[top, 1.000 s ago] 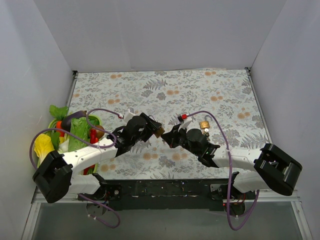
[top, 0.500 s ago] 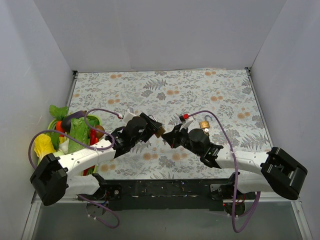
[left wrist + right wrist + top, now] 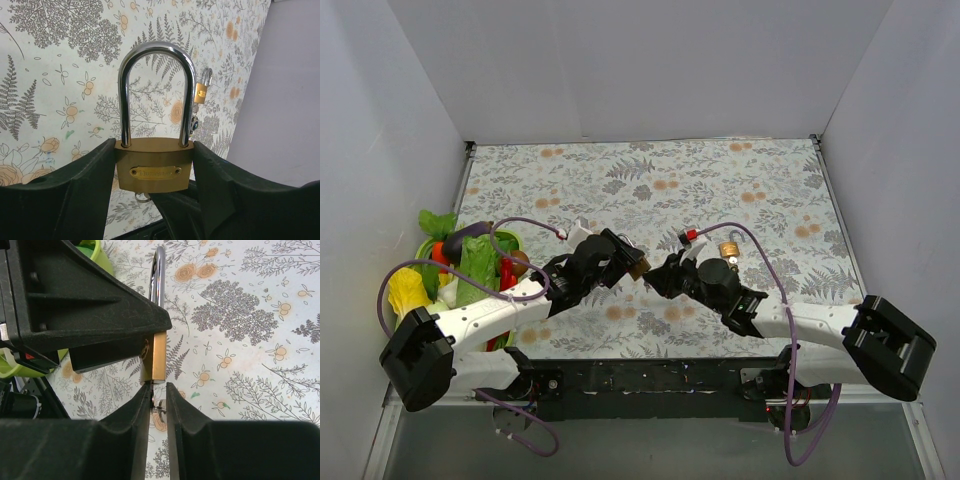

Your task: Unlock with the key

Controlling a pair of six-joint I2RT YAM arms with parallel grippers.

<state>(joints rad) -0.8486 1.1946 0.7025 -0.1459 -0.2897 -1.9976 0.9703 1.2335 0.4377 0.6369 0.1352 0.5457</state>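
Left wrist: boxy brass padlock (image 3: 154,167) with a smooth chrome U-shaped shackle (image 3: 156,46).

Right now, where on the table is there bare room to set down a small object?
The far half of the table is bare, from the back wall to mid-table. Crowded: the left edge with the vegetables, the small padlock right of centre, and the near centre, where the left gripper and right gripper meet at the big padlock.

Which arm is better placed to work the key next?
Right. The right claw straddles the key under the padlock, a finger either side. The left claw is clamped on the padlock's body, shackle up, so it is occupied.
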